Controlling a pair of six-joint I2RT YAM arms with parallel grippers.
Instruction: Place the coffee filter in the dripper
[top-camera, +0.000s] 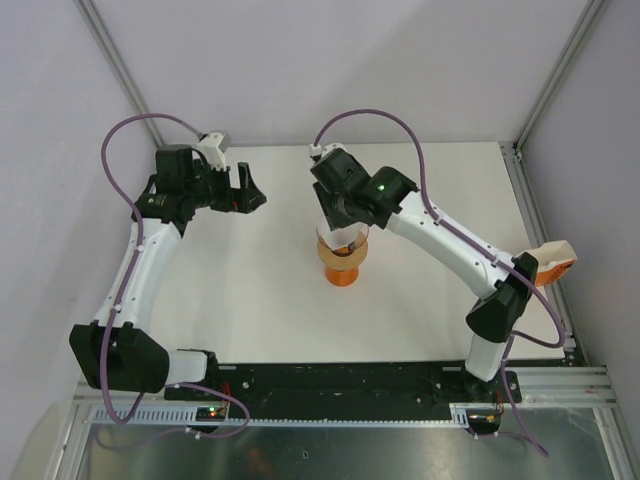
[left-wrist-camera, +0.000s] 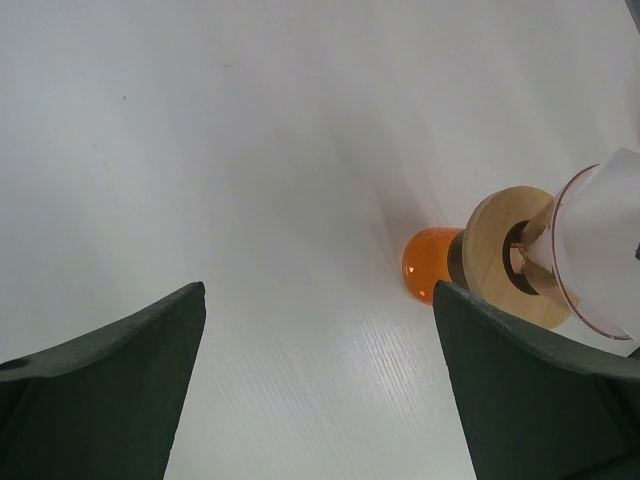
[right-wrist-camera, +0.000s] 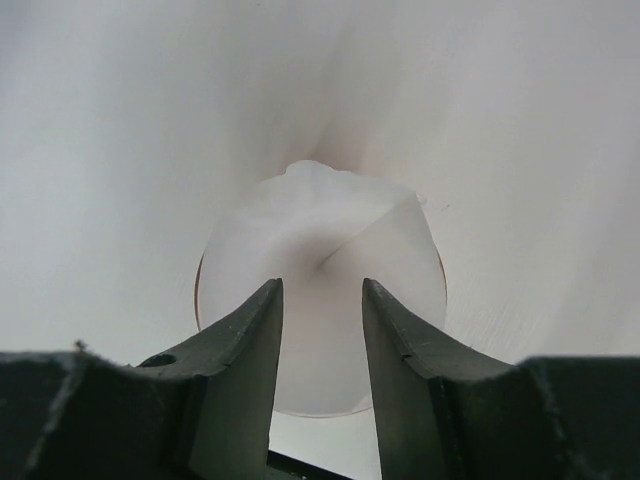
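The translucent orange dripper stands upright near the middle of the table. The white coffee filter sits opened inside its cup. My right gripper hovers straight above the cup. In the right wrist view its jaws stand a little apart with nothing between them, and the filter fills the dripper's rim below. My left gripper is open and empty to the left of the dripper. In the left wrist view the dripper and the filter show at the right edge.
A white-and-orange packet lies at the table's right edge, beside the right arm's elbow. Grey walls and metal frame posts surround the white table. A black rail runs along the near edge.
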